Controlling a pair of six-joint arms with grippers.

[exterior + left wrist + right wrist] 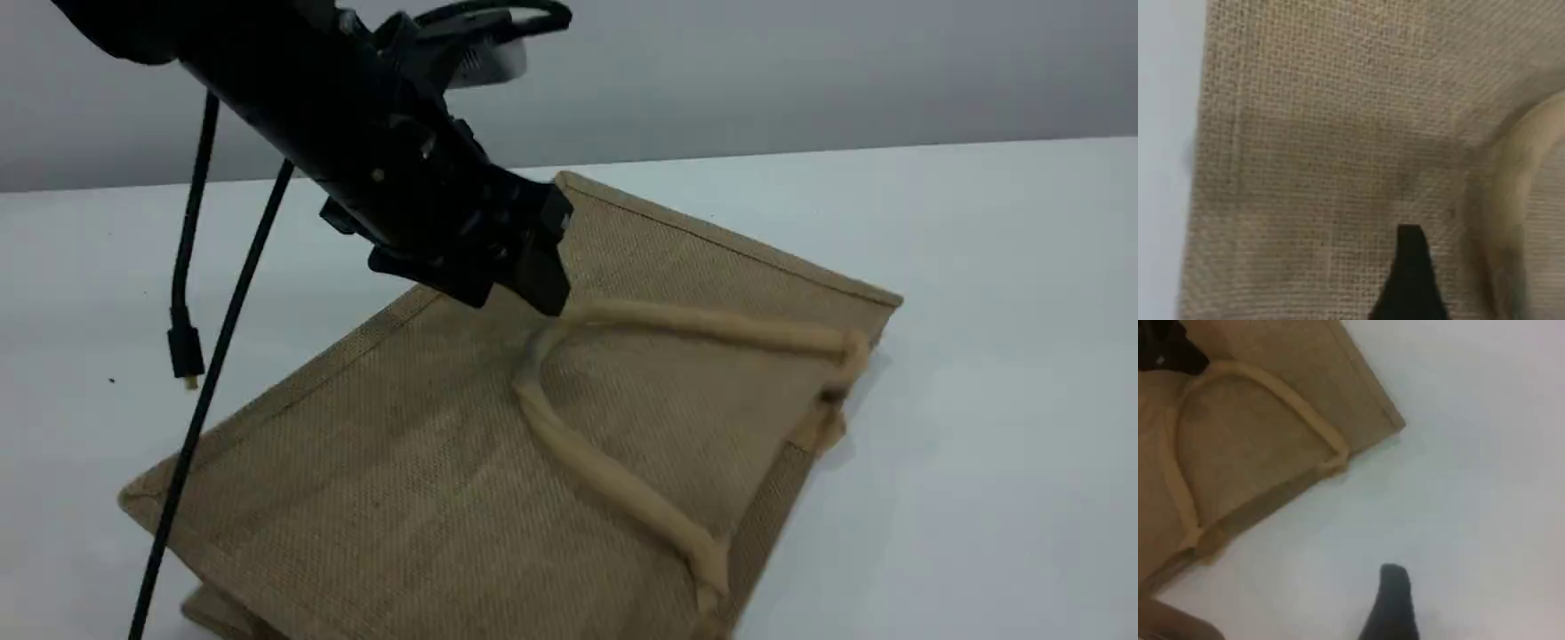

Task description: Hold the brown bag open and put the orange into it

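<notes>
The brown bag (427,462) lies flat on the white table, its beige loop handle (605,480) resting on the top face. My left gripper (516,289) hovers just above the bend of that handle, jaws apart, nothing between them. In the left wrist view its fingertip (1411,280) is close over the bag's weave (1325,133), with the handle (1518,200) to the right. A single dark fingertip (1391,600) of my right gripper shows over bare table, to the right of the bag (1251,447), with nothing in it. The orange is out of view.
Two black cables (187,347) hang from the left arm over the table's left side, one ending in a loose plug. The white table (978,311) stretches out to the right of the bag. A grey wall stands behind.
</notes>
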